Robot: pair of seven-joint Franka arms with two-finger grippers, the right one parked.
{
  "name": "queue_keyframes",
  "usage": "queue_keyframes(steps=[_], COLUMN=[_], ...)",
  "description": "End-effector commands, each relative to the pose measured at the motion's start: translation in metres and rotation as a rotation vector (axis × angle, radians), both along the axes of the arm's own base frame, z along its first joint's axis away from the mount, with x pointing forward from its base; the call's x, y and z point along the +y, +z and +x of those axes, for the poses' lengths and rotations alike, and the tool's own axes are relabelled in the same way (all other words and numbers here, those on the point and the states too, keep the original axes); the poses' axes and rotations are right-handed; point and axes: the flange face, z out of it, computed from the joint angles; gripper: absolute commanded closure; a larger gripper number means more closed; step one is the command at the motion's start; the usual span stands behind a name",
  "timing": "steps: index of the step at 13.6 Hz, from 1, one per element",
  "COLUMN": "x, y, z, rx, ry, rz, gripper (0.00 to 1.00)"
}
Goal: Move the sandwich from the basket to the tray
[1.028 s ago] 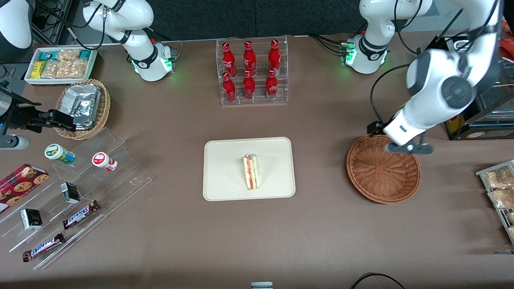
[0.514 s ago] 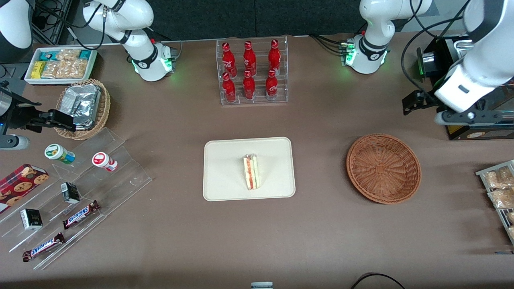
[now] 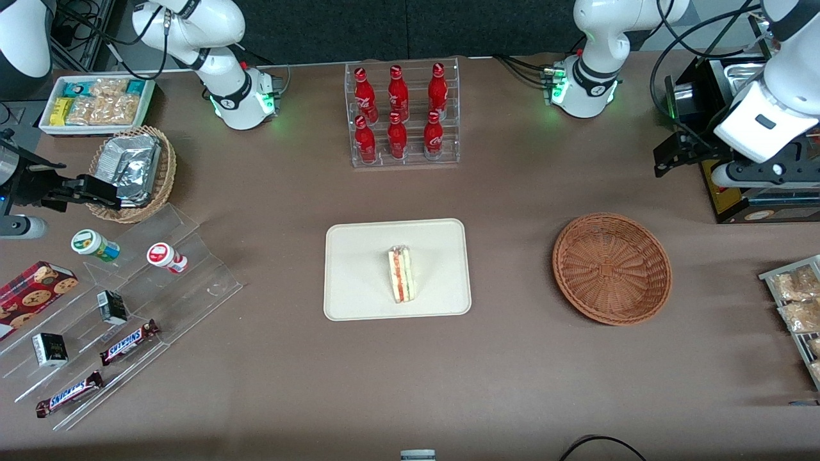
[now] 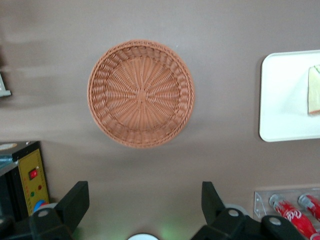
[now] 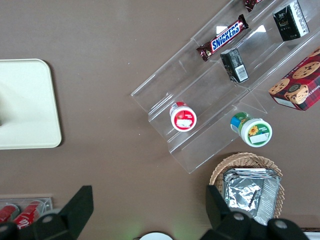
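The sandwich is lying on the tray, its long axis running toward the front camera. The basket is sitting empty beside the tray. The gripper, spread wide and carrying nothing, is hanging high, farther from the camera than the basket, toward the working arm's end of the bench.

This is a robot lab dressed up as a small shop. A brown counter carries goods laid out for display: a clear acrylic rack of red cola bottles, a stepped acrylic shelf with Snickers bars, small dark cartons and yoghurt cups, a box of cookies, a white box of snack packets and a tan wicker basket of foil packets. Two white Franka arm bases with green status lights are bolted at the counter's edge, with loose cables and black drapes around them.
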Motion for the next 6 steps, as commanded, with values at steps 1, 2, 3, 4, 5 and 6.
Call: queue_keyframes(steps=[1, 2, 3, 4, 5, 6], x=[-0.0023, -0.0017, -0.0002, 0.0, 0.0012, 0.0009], y=[0.0095, 0.0102, 0.0118, 0.0131, 0.0151, 0.0151], z=[0.0029, 0.0024, 0.0023, 0.0034, 0.0041, 0.004], rx=[0.009, 0.009, 0.005, 0.001, -0.004, -0.005], ry=[-0.008, -0.013, -0.016, -0.018, -0.017, -0.018], rz=[0.006, 0.004, 0.004, 0.004, 0.014, 0.025], gripper=[0.0, 0.01, 0.0, 0.01, 0.0, 0.0])
